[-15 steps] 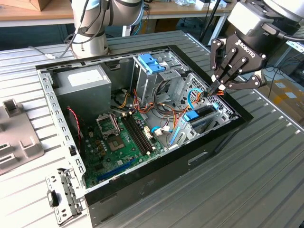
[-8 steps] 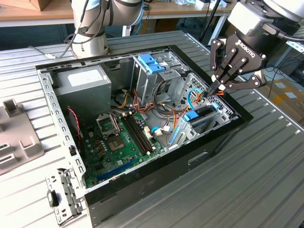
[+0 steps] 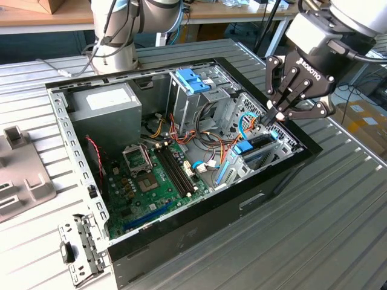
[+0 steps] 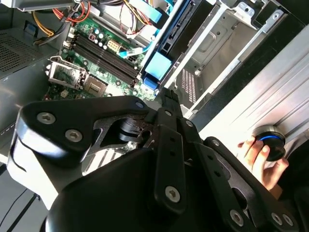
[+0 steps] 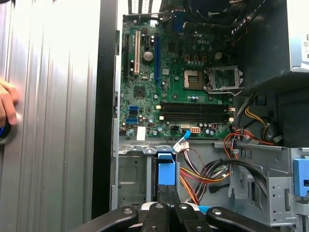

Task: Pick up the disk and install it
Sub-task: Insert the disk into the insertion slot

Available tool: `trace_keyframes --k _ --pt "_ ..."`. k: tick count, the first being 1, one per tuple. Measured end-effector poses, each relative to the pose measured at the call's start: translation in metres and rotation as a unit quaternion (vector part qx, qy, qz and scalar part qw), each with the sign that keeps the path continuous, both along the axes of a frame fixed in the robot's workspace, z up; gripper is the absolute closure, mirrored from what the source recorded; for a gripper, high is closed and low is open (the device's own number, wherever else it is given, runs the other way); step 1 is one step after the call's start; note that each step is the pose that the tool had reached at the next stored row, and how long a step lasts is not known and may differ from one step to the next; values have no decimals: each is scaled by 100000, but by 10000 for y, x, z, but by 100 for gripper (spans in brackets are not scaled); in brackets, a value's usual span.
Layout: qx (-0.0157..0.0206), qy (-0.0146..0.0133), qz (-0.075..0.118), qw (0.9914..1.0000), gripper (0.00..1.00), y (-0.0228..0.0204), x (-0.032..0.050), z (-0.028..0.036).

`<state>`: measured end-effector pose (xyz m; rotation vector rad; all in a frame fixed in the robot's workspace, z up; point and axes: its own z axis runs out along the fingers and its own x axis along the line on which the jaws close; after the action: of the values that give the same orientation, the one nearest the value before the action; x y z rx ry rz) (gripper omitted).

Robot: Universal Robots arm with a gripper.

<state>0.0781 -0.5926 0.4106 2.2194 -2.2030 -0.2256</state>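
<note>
The disk [image 3: 257,148], dark with bright blue rails, stands on edge in the case [image 3: 199,232] right of centre in the exterior view, its faces mostly hidden, just below the clenched gripper [image 3: 275,118].

End effector [image 3: 275,116]: black links, matt to satin, with bare metal screw heads.
Disk [image 3: 245,147], just under its tip: dark body, rails of bright blue smooth plastic.
Case [image 3: 211,225], around the end effector: outer wall black and slightly glossy; inner frame bare sheet metal, dull grey.
Motherboard [image 3: 142,190], away from the end effector: green, semi-gloss.
Power supply box [image 3: 103,112], farthest from it: matt grey metal.
Tabletop [image 3: 338,235]: ribbed metal, brushed sheen.
</note>
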Motion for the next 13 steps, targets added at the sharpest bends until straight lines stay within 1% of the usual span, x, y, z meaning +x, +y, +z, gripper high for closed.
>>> trace_keyframes --k 2,4,9,13 --pt "2 1 1 100000 89 -1 13 -50" --pt "6 0 -2 100000 89 -2 40 -73" --pt "-33 10 -3 100000 89 -2 187 -139" --pt "-28 9 -1 100000 89 -2 242 -151"
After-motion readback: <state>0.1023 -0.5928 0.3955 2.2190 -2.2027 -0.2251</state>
